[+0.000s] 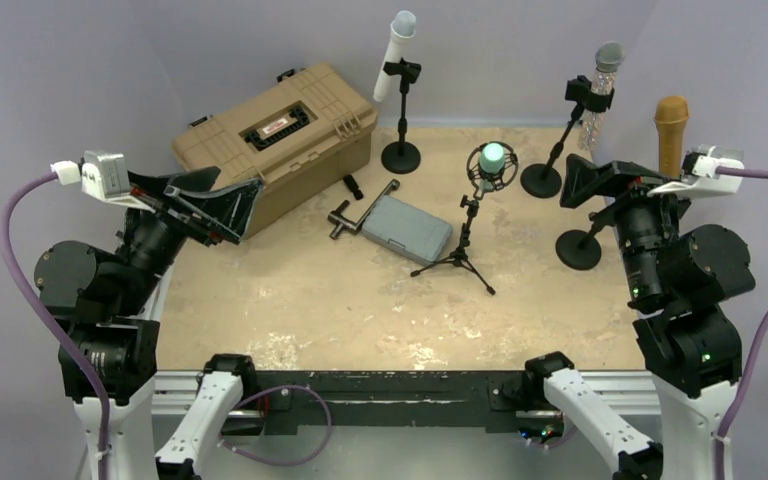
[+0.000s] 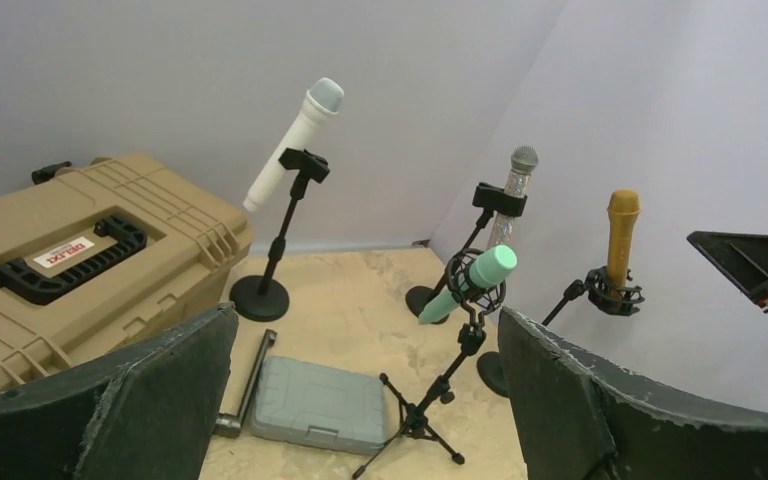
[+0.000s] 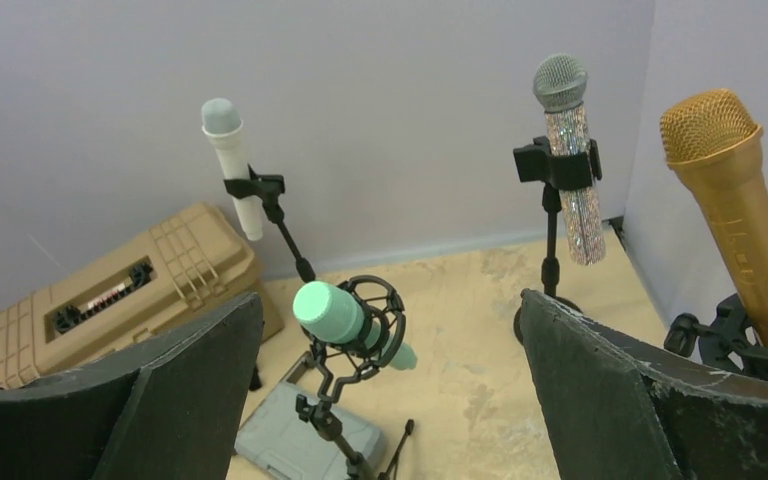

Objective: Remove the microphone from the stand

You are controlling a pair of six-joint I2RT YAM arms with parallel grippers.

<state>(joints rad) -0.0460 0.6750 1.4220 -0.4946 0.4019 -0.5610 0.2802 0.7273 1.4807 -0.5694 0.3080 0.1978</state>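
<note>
mint microphone (image 1: 493,157) sits on stand (image 1: 466,232); left claw (image 1: 232,197) and right claw (image 1: 585,188), raised, gape wide.

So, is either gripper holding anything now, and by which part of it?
Nothing is held. The left gripper and the right gripper are both open and empty.

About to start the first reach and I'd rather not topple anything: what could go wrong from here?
1. The mint microphone sits atop a thin-legged tripod stand; pulling it with one arm alone may tip the stand.
2. The right gripper, open, hangs close to the gold microphone and the glitter microphone's stand; a careless swing could knock either over.
</note>
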